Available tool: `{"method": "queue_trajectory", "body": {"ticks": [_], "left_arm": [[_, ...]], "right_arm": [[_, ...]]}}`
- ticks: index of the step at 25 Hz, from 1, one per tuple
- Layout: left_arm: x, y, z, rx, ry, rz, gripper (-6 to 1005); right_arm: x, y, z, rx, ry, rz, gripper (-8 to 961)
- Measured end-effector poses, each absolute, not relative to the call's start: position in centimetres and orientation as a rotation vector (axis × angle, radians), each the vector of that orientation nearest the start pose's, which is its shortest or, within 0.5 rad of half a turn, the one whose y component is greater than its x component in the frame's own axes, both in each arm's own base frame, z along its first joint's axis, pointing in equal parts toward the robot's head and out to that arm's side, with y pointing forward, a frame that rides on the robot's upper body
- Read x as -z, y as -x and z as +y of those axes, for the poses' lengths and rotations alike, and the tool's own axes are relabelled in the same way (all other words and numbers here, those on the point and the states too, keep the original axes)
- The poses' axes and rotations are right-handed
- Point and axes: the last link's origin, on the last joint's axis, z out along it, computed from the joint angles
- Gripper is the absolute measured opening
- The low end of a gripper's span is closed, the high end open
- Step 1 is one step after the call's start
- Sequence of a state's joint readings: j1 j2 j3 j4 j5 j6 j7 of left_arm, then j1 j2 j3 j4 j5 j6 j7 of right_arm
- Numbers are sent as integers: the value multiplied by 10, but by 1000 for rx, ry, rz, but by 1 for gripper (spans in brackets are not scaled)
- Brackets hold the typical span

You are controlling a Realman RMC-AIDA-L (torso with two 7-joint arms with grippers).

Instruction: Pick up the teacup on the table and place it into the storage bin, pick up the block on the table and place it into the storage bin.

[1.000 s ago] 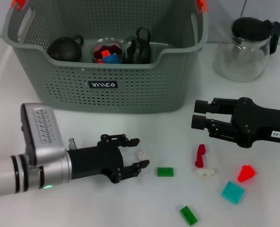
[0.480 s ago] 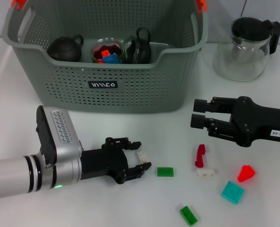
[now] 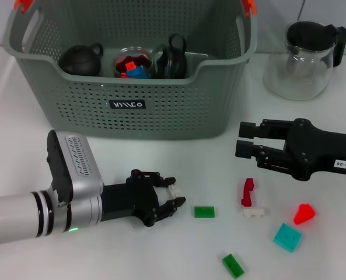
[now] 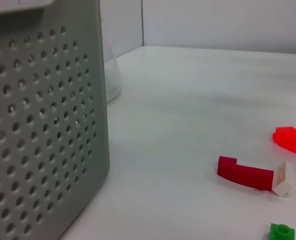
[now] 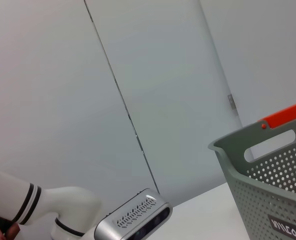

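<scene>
Reaching low across the white worktop [image 3: 178, 169], the left end effector [image 3: 168, 198] is lying near the 7 o'clock part of the head view, its black fingers [image 3: 174, 204] spread apart around a small white block [image 3: 174, 191] that is sitting between their tips; whether the tips are touching the block cannot be told. The right end effector [image 3: 245, 146] is hovering at about 3 o'clock, its fingers parted and gripping nothing, pointing toward the left. The storage bin [image 3: 161, 111], a grey-green perforated basket with orange handle clips and a small black label, is standing at 12 o'clock. Inside it are lying a black teapot [image 3: 79, 59], a glass cup [image 3: 132, 61] with red and blue pieces in it, and a dark handled item [image 3: 171, 57] that is hard to identify. A glass pitcher [image 3: 304, 61] with a black lid is standing at 2 o'clock, apart from the bin. Loose blocks are lying scattered toward 5 o'clock: a green block [image 3: 203, 212] just beside the left end effector, a dark red block [image 3: 247, 192] touching a second white block [image 3: 253, 212], a bright red block [image 3: 304, 214], a teal block [image 3: 287, 237] and another green block [image 3: 233, 265]. No teacup is showing on the worktop. The left wrist view is showing the bin wall [image 4: 43, 125], the dark red block [image 4: 245, 173] and the bright red block [image 4: 290, 139].
</scene>
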State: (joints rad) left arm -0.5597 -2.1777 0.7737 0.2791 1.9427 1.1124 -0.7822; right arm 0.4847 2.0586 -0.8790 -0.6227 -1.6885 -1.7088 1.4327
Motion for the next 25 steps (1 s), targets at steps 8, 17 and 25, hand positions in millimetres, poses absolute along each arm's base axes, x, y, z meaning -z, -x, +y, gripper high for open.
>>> {"method": "queue_trajectory", "body": {"ticks": [8,17,25], "left_arm": [[109,280,302,473,2711,-321,405],[39,267,283,832,2713,-349,405],[-7,266,268,1054,2674,-350,406]], "right_arm": [[-2,-233,308,-1079,2782,642,493],[-2,-235,307,-1075,2780,648,494],[-2,-234,308,-1075,2780,646,494]]}}
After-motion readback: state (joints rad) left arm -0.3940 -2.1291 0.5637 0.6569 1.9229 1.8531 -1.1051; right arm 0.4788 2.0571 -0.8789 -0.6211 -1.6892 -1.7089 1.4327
